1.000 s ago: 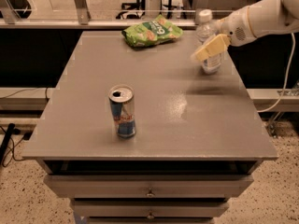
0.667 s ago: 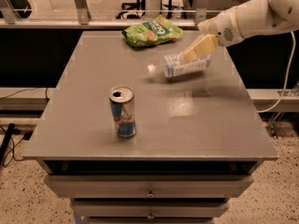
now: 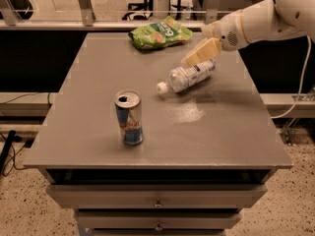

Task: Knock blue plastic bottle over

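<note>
The blue plastic bottle (image 3: 189, 77) lies on its side on the grey table (image 3: 98, 82), right of centre, with its white cap pointing left toward the table's middle. My gripper (image 3: 200, 53) comes in from the upper right on a white arm and hangs just above the bottle's base end, its cream-coloured fingers close over the bottle's upper side. I cannot tell whether it touches the bottle.
A blue-and-silver drink can (image 3: 129, 117) stands upright at the front left of the table. A green snack bag (image 3: 159, 33) lies at the back centre. Drawers sit below the table's front edge. A cable runs down at the right.
The bottle stood upright at the back right a second ago; it has tipped over to the left and now lies flat. My gripper has moved left and slightly lower with it.
</note>
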`<control>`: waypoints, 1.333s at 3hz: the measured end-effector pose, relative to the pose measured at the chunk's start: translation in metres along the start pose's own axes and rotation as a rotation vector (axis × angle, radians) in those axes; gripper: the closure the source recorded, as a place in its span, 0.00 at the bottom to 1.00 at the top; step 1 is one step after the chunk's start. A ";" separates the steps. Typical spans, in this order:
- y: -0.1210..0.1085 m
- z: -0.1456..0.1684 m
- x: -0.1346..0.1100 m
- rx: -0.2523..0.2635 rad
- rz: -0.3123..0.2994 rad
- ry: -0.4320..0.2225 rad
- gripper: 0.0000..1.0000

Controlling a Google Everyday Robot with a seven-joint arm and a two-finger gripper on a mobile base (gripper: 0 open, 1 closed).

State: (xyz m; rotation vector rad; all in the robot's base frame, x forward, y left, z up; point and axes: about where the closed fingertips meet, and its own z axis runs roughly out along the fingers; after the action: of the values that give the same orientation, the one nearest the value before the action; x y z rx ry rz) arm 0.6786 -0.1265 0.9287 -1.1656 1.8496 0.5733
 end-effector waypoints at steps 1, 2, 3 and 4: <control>-0.007 -0.018 0.009 0.012 0.010 -0.017 0.00; -0.008 -0.065 0.029 -0.013 -0.056 -0.029 0.00; -0.002 -0.112 0.053 -0.029 -0.097 -0.007 0.00; -0.002 -0.112 0.053 -0.029 -0.097 -0.007 0.00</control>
State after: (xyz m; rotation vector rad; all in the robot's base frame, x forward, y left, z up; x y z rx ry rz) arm 0.6229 -0.2358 0.9437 -1.2635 1.7736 0.5509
